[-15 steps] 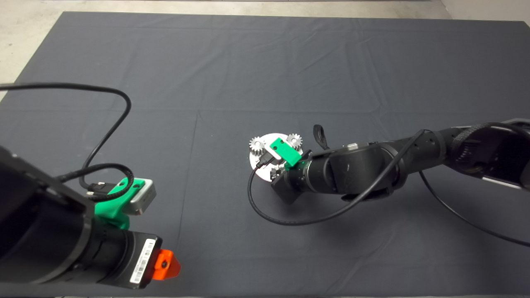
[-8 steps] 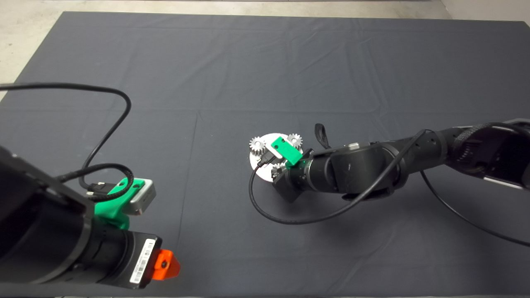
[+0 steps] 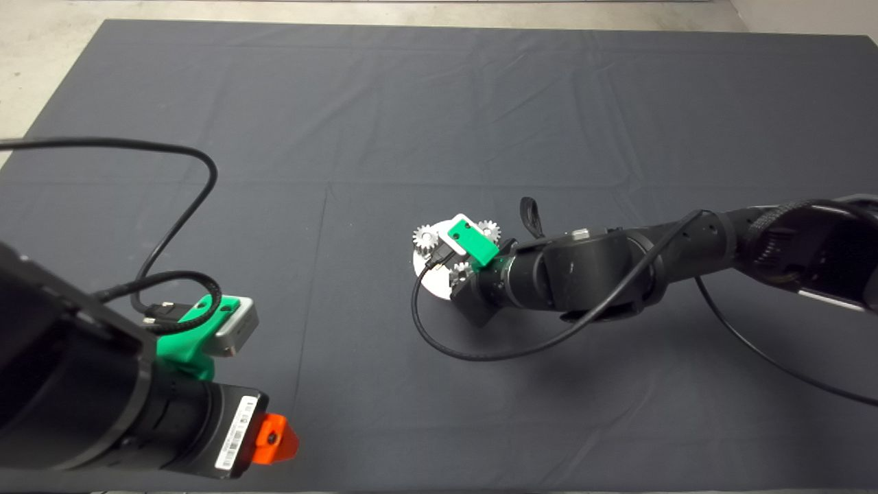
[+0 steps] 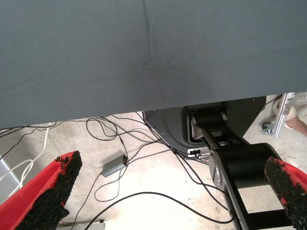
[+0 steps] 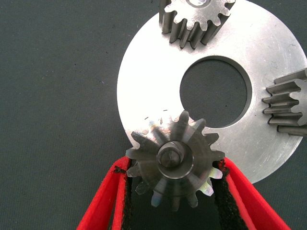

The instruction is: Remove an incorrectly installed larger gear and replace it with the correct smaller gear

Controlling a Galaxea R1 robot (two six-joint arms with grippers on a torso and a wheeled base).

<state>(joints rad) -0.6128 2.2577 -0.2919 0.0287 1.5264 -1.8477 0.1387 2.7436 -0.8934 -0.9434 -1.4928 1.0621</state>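
Note:
The larger gear (image 5: 175, 160), dark grey with flared teeth and a star-patterned face, sits over a pin at the edge of the round silver plate (image 5: 144, 86). My right gripper (image 5: 173, 166) is shut on it, one red finger (image 5: 108, 201) pressed to each side of the teeth. In the head view this gear (image 3: 461, 269) peeks out beside the wrist over the plate (image 3: 429, 278) at mid-mat. Two pale silver gears (image 5: 194, 19) (image 5: 288, 105) stand on the plate's other pins. The smaller gear is out of view. My left gripper (image 4: 168, 191) hangs open and empty at the mat's near left corner.
A black cable (image 3: 466, 353) loops on the mat in front of the right arm. The plate has a large round centre hole (image 5: 216, 91). The left wrist view looks past the mat edge to a floor with cables and a small grey box (image 4: 114, 167).
The right gripper has shifted slightly toward the far side of the mat, and the dark gear between its fingers moved with it and shows more in the head view. The left arm stayed still.

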